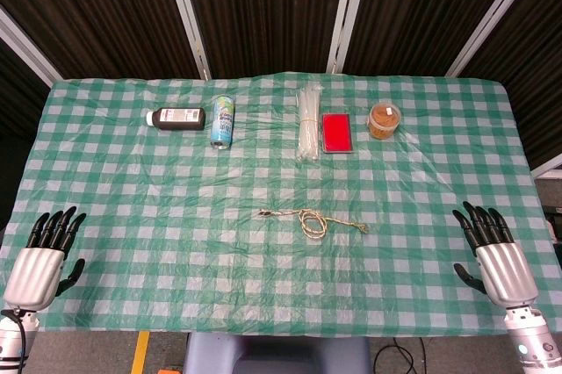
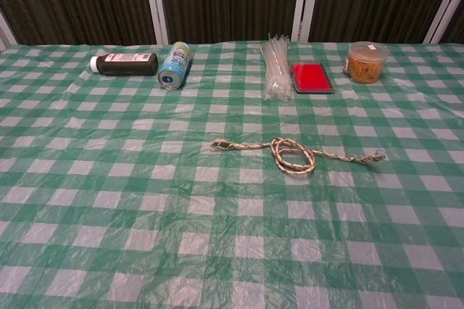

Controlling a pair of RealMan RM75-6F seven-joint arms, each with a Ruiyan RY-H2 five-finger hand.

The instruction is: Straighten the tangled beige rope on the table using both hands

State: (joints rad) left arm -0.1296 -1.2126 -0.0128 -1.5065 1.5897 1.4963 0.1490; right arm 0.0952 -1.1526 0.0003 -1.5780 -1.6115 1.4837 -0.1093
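Loosely looped mid-length, the beige rope has frayed ends; left hand and right hand hold nothing, fingers apart

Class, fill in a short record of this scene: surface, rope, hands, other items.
surface: table with green checked cloth
rope: beige rope, looped in the middle, ends lying out to either side
left hand: open, at near left edge
right hand: open, at near right edge
far row: dark bottle, can
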